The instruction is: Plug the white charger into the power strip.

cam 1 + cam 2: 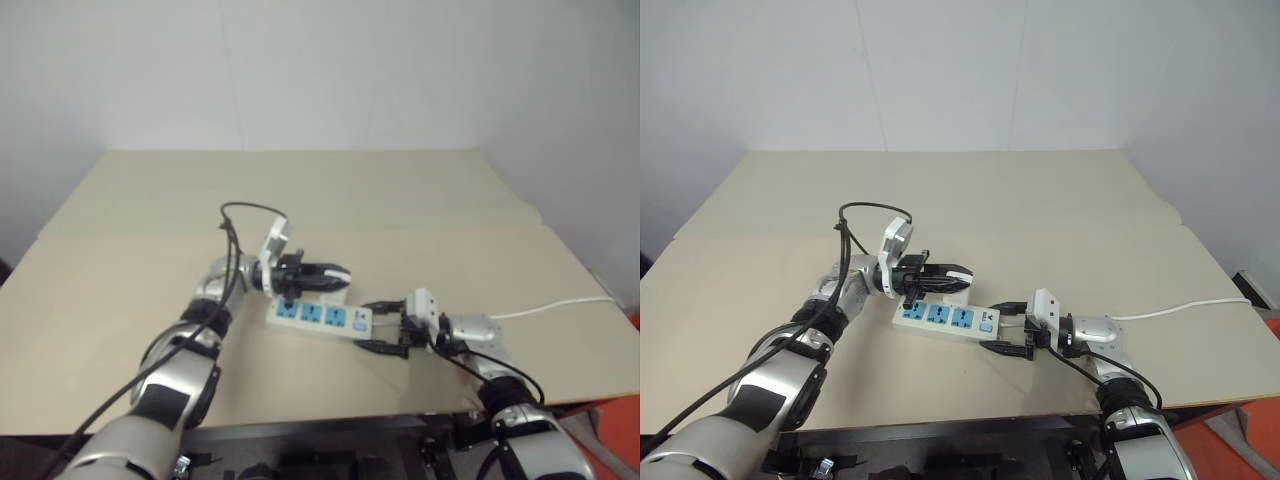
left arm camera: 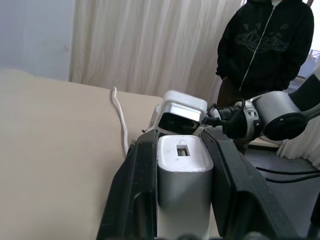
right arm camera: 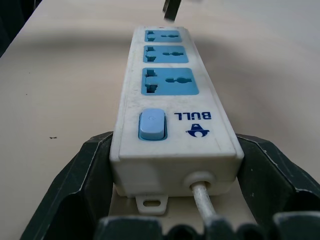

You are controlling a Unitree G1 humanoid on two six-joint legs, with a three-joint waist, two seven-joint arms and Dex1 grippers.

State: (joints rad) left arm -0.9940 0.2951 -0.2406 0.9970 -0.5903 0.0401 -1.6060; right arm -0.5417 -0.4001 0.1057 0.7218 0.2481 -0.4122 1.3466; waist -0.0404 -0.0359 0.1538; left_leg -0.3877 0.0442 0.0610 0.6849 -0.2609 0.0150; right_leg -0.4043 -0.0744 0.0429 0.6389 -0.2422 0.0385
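Note:
The power strip (image 1: 318, 317) lies flat on the tan table, three blue sockets facing up, switch end toward my right arm. My right gripper (image 1: 378, 325) is shut on that switch end, one finger on each long side (image 3: 90, 170). The white charger (image 2: 182, 165) sits clamped between my left gripper's fingers (image 2: 142, 170). The left gripper (image 1: 335, 272) hovers level just above the strip's far end, pointing toward the right arm. A dark tip (image 3: 172, 10) hangs over the farthest socket in the right wrist view. The charger's prongs are hidden.
The strip's thin white cord (image 1: 560, 305) runs off the table's right edge. A person in a dark hoodie (image 2: 265, 40) stands beyond the table by a curtain. A black cable (image 1: 235, 215) loops above my left wrist. The table's front edge (image 1: 300, 415) lies close below the strip.

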